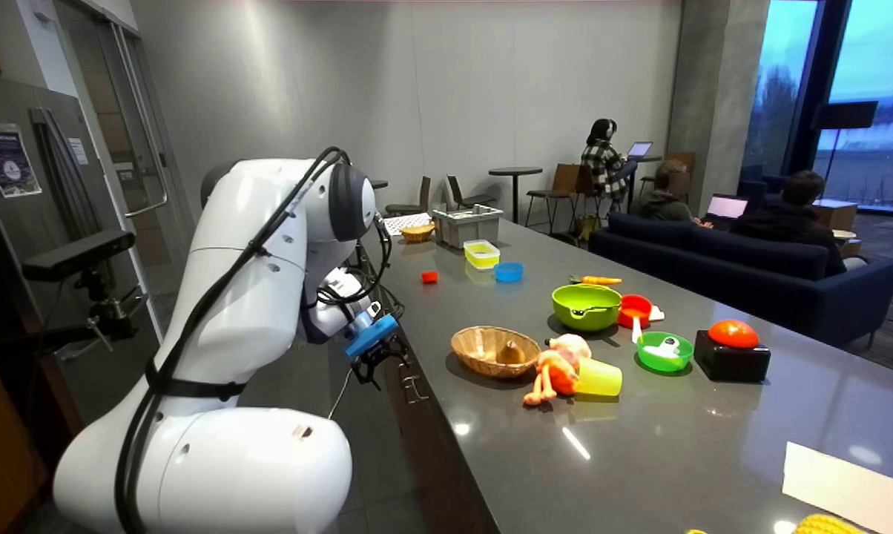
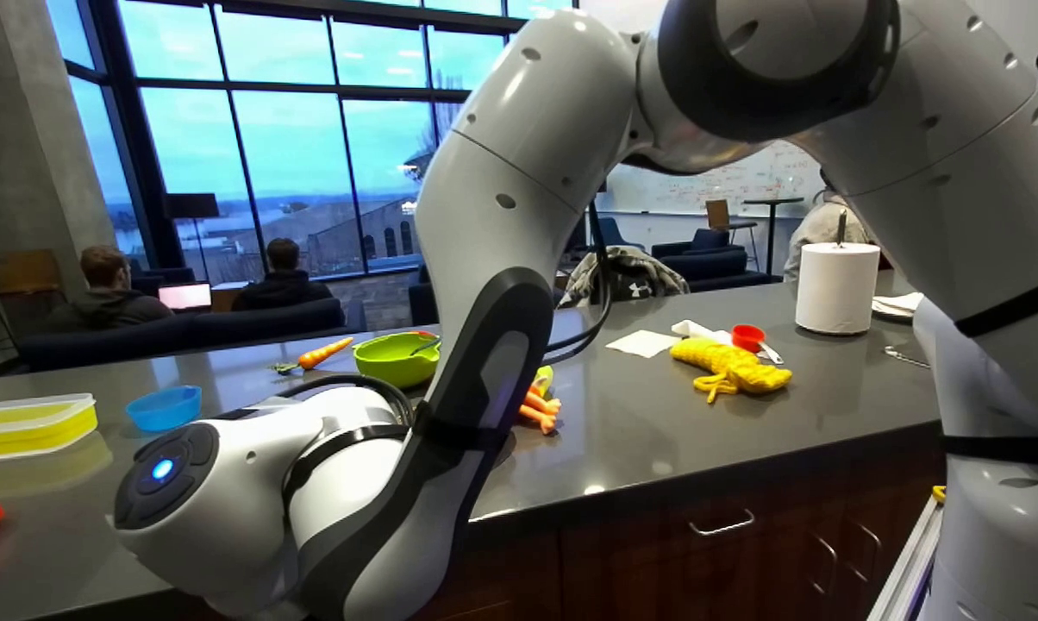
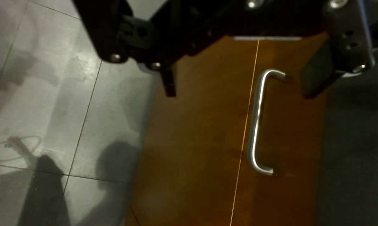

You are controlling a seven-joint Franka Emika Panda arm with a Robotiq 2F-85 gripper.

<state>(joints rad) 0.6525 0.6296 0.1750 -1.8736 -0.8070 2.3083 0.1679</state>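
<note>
My gripper stands open in the wrist view, coming in from the top, with its two fingers wide apart and nothing held. Below and between the fingertips appears a silver bar handle on a brown wooden drawer front. The handle looks closer to the right finger, and no contact is visible. A thin seam runs alongside the handle. In an exterior view the gripper hangs beside the counter's edge, near metal handles on the cabinet front. The gripper is out of frame in the remaining exterior view.
On the grey counter are a wicker basket, an orange plush toy, a yellow cup, a green bowl and a red-button box. A paper roll and a yellow knitted toy also stand there.
</note>
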